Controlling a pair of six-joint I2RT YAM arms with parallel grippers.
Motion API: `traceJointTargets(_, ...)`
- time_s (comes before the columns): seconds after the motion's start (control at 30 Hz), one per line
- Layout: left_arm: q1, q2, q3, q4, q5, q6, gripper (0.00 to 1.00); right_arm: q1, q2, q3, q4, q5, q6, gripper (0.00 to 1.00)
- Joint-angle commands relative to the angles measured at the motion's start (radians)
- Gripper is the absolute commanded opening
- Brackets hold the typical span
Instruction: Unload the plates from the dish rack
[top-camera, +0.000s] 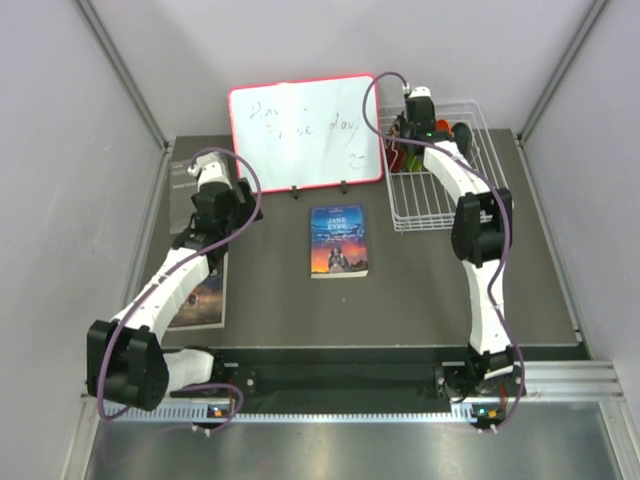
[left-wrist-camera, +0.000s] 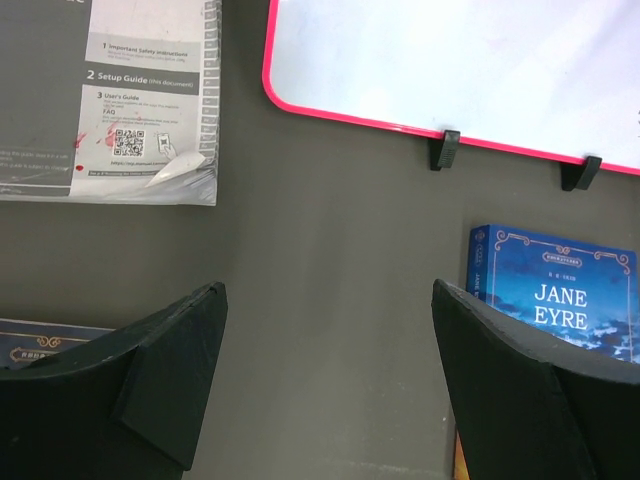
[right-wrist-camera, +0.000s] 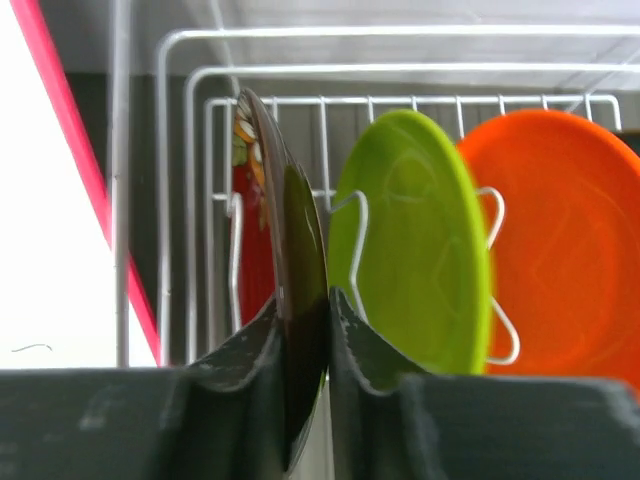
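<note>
Left pincer (left-wrist-camera: 326, 295) hangs wide over the bare bench (left-wrist-camera: 330, 180) and holds nothing. A printed manual (left-wrist-camera: 150, 100) lies off to its left.

Centre: red-framed whiteboard (top-camera: 305, 130) propped upright, with a paperback (top-camera: 339, 240) lying flat in front of it.

Right: dish rack (top-camera: 430, 212) of white wire, with the plates standing on edge at its far end. Right pincer (right-wrist-camera: 305, 330) is closed narrow on the edge of the dark red patterned plate (right-wrist-camera: 285, 230), the leftmost one, which stands upright between tines. Lime green plate (right-wrist-camera: 410, 250) is just beside it, and the orange plate (right-wrist-camera: 560, 230) is beyond that. I cannot make out the teal plate.

Judgement: the step in hand is drawing the red plate out. It looks best done as a straight upward lift, kept in the plate's own plane until the bottom edge clears the tines. A sideways swing risks hitting the whiteboard frame on the left or knocking the green plate. The grip is on the edge only, so go slowly.
</note>
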Motion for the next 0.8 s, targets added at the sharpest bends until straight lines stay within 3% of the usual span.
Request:
traceJointTargets(0.0,-0.003,0.008,-0.013,0.045,-0.02,0.015,0.88,0.003,0.004,0.056,0.046,-0.011,-0.006,0.03)
traceJointTargets(0.13,-0.005,0.008,-0.014,0.045,-0.04,0.01,0.91,0.034,-0.04,0.018,0.095,0.091,-0.033,0.0)
traceJointTargets(0.17,-0.005,0.005,-0.008,0.03,-0.049,0.005,0.99,0.045,-0.054,0.004,0.112,0.12,-0.047,0.0)
traceJointTargets(0.43,-0.005,0.009,0.03,-0.009,-0.085,0.024,0.99,0.152,-0.23,-0.171,0.362,0.557,-0.219,0.0)
traceJointTargets(0.77,-0.005,0.006,0.032,0.031,0.01,0.008,0.99,0.168,-0.511,-0.361,0.385,0.63,-0.248,0.0)
